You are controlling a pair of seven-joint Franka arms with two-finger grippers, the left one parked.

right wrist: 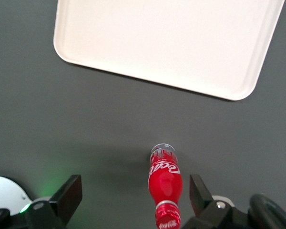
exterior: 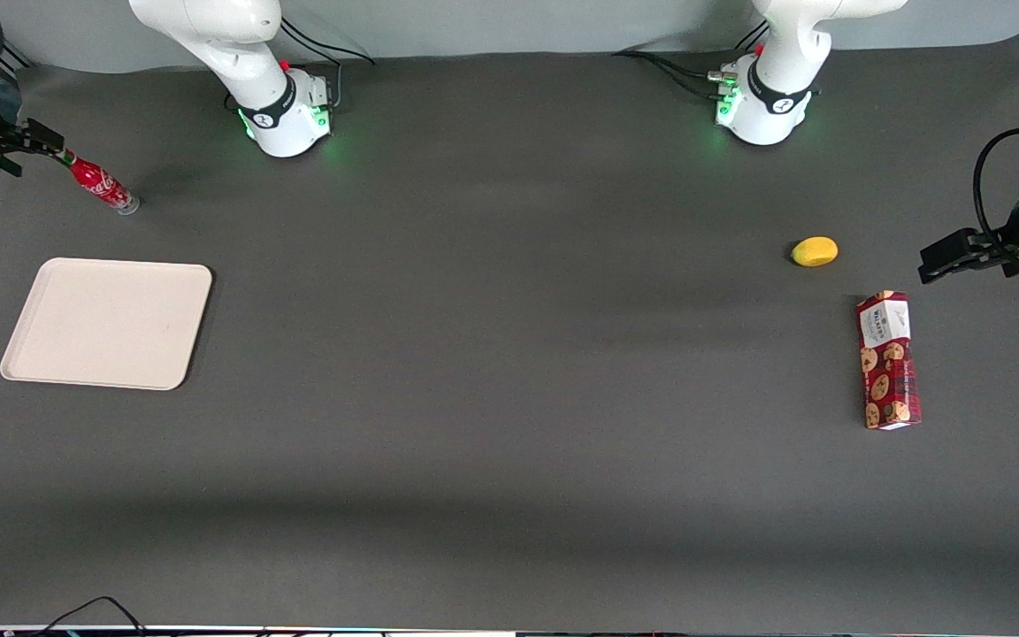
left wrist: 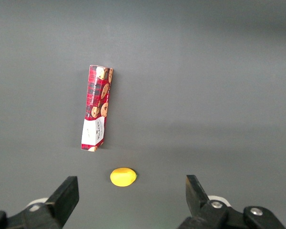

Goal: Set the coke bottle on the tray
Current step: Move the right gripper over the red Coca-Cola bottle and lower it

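Coke bottle (exterior: pixel 101 186) standing on the table (exterior: pixel 509 398), apart from the tray (exterior: pixel 107 323) and farther from the front camera than it; gripper (exterior: pixel 48 143) at the cap.

Right wrist: fingers (right wrist: pixel 69 195) spread wide, Coke bottle (right wrist: pixel 165 183) between them, untouched; nothing held.

Judged step: grasp pending. Next: close on the neck, lift, carry over the tray (right wrist: pixel 171 38), lower in 1 move.

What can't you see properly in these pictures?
- Right wrist view: the picture edge cuts off part of the flat cream-white tray.
- Front view: the edge cuts off most of the arm carrying the open gripper, which is at the small red coke bottle's cap.
- Front view: the print on the long red cookie box is too small to read.
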